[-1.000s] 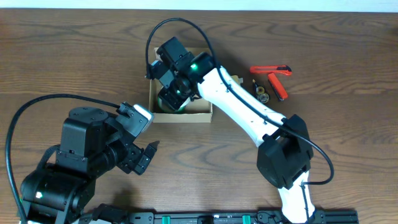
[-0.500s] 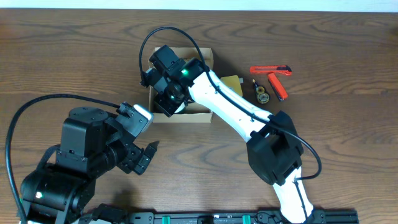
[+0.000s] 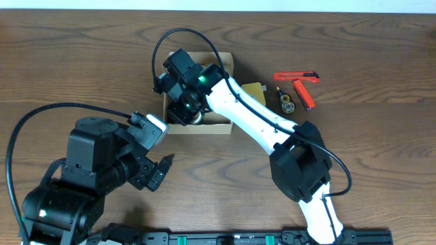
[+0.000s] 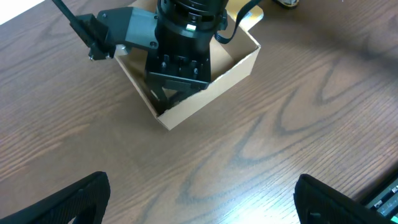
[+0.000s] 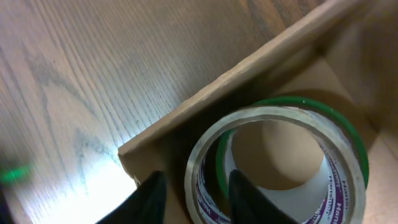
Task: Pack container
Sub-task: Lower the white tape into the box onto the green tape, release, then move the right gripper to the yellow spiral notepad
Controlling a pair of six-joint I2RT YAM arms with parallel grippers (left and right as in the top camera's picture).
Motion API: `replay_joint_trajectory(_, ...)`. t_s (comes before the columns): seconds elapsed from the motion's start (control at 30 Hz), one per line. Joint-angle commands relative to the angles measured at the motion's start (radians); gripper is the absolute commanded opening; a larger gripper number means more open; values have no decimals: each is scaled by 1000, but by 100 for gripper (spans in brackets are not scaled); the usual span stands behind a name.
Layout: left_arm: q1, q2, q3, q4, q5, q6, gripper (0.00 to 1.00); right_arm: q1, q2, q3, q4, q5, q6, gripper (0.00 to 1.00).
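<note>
The container (image 3: 204, 126) is a small brown cardboard box at mid-table, also seen in the left wrist view (image 4: 239, 62) and the right wrist view (image 5: 249, 68). My right gripper (image 3: 191, 109) is down inside it. In the right wrist view its fingers (image 5: 199, 186) straddle the wall of a clear tape roll with purple print (image 5: 267, 113), with a small gap on each side. That roll lies on a green roll (image 5: 329, 115) in the box. My left gripper (image 3: 162, 170) is open and empty over bare wood (image 4: 202, 199), in front of the box.
A flat yellow piece (image 3: 252, 90) lies to the right of the box. Past it are two red cutters (image 3: 296, 76) (image 3: 304, 94) and small rolls (image 3: 287, 102). The right arm's white links (image 3: 259, 119) cross the table from the front right.
A second ago the right gripper was further right over the box. It moved left and down into the box's left part, then held still. The left arm has not moved.
</note>
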Motion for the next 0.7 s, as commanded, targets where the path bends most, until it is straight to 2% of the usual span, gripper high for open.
replay_joint_trajectory(0.0,-2,-2,15,-3,-6,7,95,8,5,-4,0,-11,0,37)
replay_joint_trajectory(0.2,-2,-2,15,-3,-6,7,95,-4,-27,-4,-1,-45,0,40)
replay_joint_trajectory(0.5,-2,-2,15,-3,-6,7,95,-113,-217,-4,-19,-55,0,50)
replay_joint_trajectory(0.67,-2,-2,15,-3,-6,7,95,-261,-318,-4,-57,-20,-23,71)
